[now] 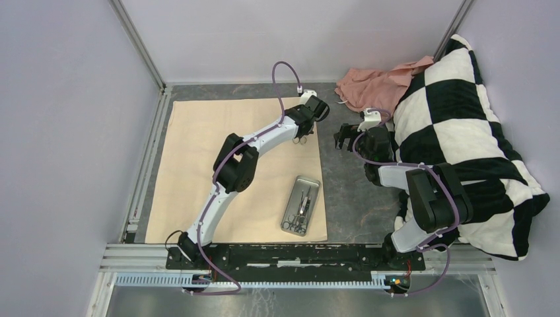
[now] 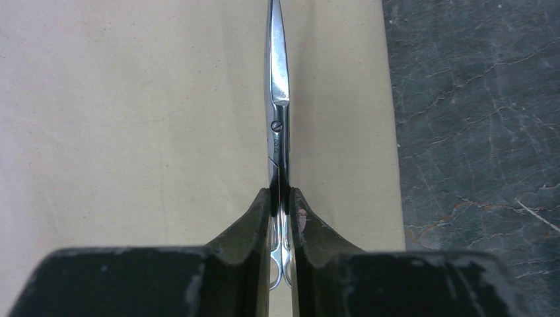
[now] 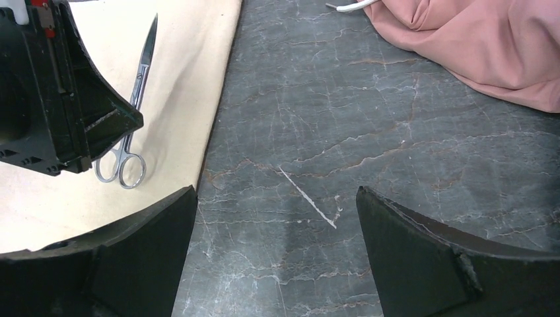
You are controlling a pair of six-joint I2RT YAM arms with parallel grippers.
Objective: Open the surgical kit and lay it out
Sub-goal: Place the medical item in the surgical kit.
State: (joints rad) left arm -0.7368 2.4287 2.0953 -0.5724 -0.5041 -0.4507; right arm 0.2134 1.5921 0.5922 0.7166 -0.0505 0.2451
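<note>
The beige cloth wrap (image 1: 224,165) lies spread flat on the dark table. The small steel tray (image 1: 312,187) sits near the cloth's front right corner with several silver instruments (image 1: 300,210) in it. My left gripper (image 1: 303,137) is over the cloth's far right part, shut on a pair of silver scissors (image 2: 278,99). It grips them on the shanks just behind the pivot, blades pointing away, low over the cloth (image 2: 132,132). The right wrist view shows those scissors (image 3: 137,92) and the left gripper's fingers (image 3: 109,125). My right gripper (image 1: 343,140) is open and empty over bare table (image 3: 297,132).
A black-and-white checkered pillow (image 1: 462,132) fills the right side beside the right arm. A crumpled pink cloth (image 1: 376,82) lies at the back right, also in the right wrist view (image 3: 475,46). Metal frame rails (image 1: 148,165) border the table at the left.
</note>
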